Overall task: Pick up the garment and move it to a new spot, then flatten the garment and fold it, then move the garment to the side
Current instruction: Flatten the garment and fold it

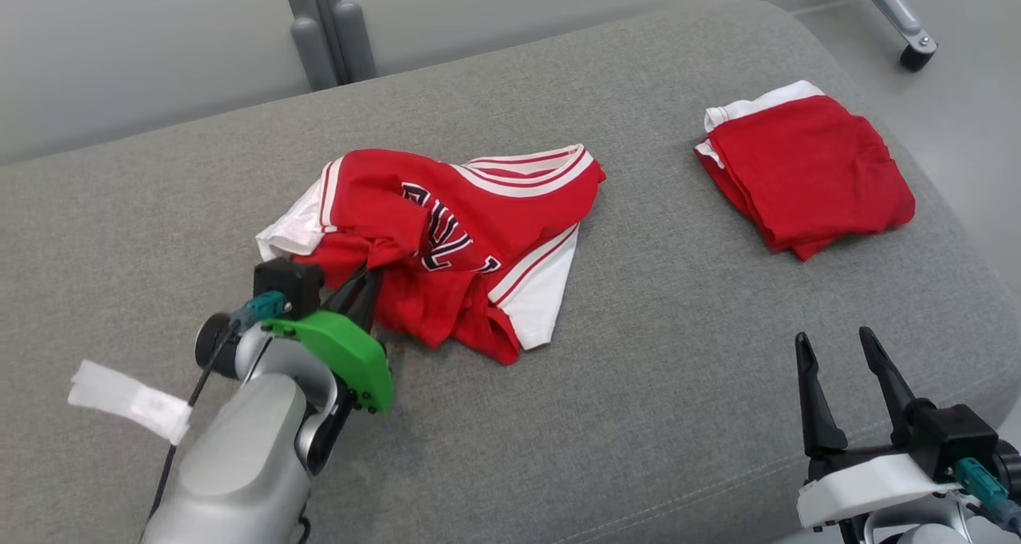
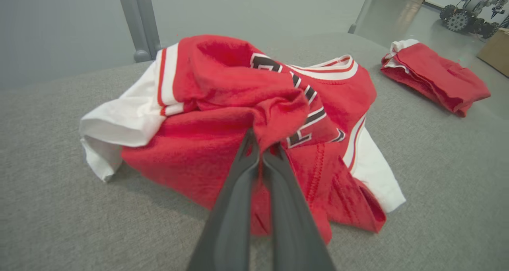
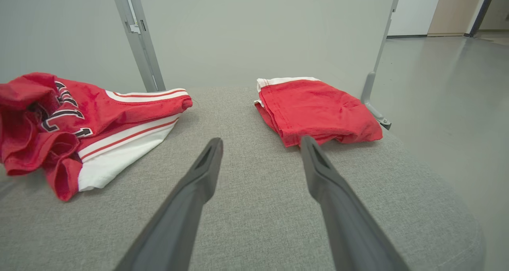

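- Two red garments lay on the grey surface (image 1: 638,384) in the head view: a crumpled jersey (image 1: 463,241) at centre, a folded garment (image 1: 806,173) well apart to its right.
- Left wrist view: the left end effector (image 2: 260,146) was pinched onto a fold of the jersey.
- Right wrist view: the right end effector (image 3: 260,142) stood wide, holding nothing.

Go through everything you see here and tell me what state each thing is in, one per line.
jersey: crumpled in a heap on the cushion, not yet flattened or folded.
red garment: folded, lying off to the right, nothing touching it.
left gripper: shut on a fold of the jersey.
right gripper: open, empty, apart from both garments.
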